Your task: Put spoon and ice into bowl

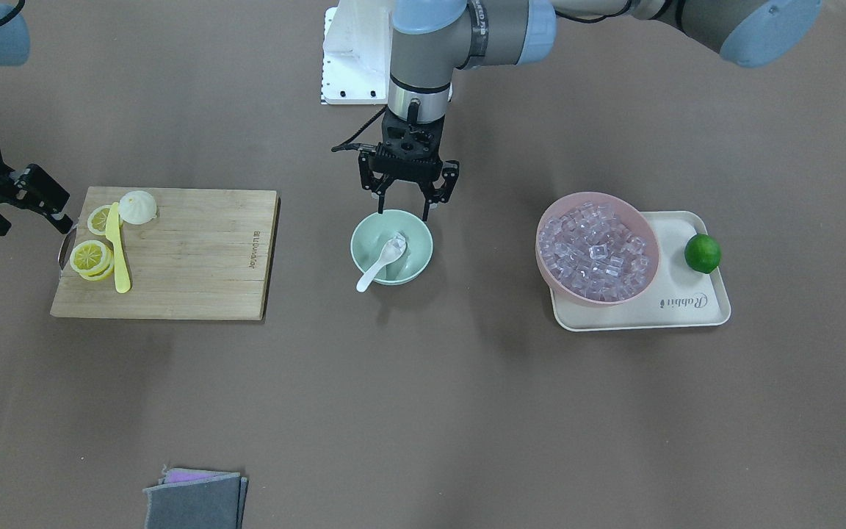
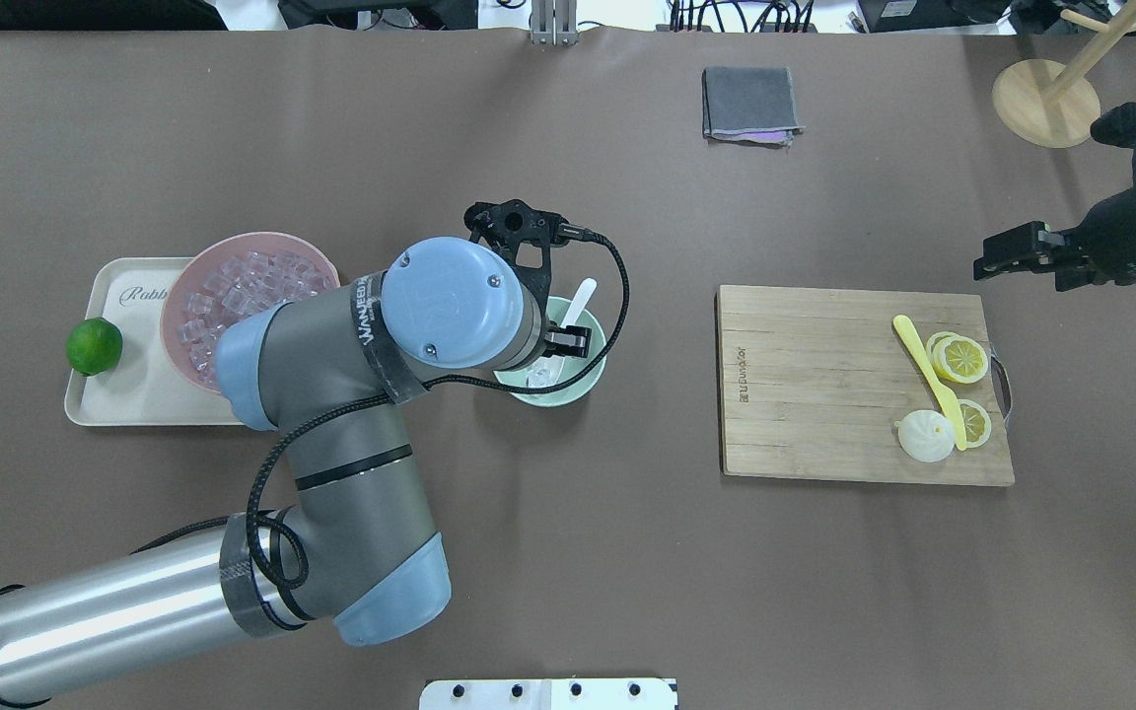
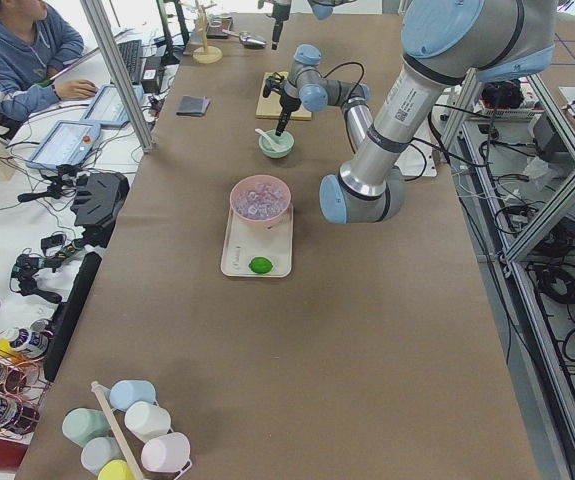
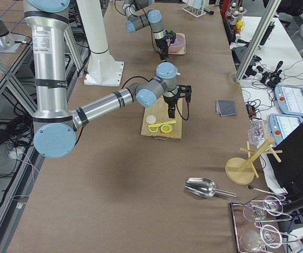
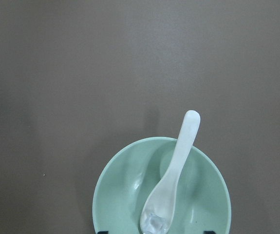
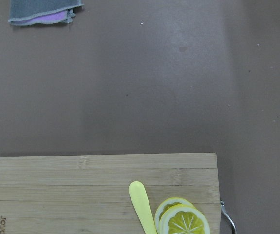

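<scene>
While the overhead view has the left arm's wrist covering much of the bowl (image 2: pixel 583 387), the front-facing view shows the bowl whole. In that view the left gripper (image 1: pixel 404 211) hangs over the rim at 12 o'clock, jaws spread wide and holding nothing. The spoon (image 1: pixel 381 262) lies in the bowl with its scoop near the middle and its handle slanting out over the rim toward 7 o'clock. The left wrist view gives what neither of those makes plain: the ice (image 5: pixel 153 223), one clear cube, sits in the spoon's scoop at 6 o'clock of that picture, and the handle runs up toward 1 o'clock.

From the bowl, in the front-facing view, a pink bowl (image 1: pixel 647 224) heaped with like cubes stands at 3 o'clock on a cream tray (image 1: pixel 687 312), with a lime (image 1: pixel 703 253) beside it. At 9 o'clock lies a wooden cutting board (image 1: pixel 195 257) carrying a yellow knife (image 1: pixel 118 253), lemon slices (image 1: pixel 91 257) and a white bun (image 1: pixel 137 206). The right gripper (image 1: pixel 34 225) is just beside the board's 9 o'clock edge, jaws apart and empty. Its wrist view takes in only the board's edge, the knife tip, the lemon and a folded grey cloth (image 6: pixel 42 9) at 11 o'clock.
</scene>
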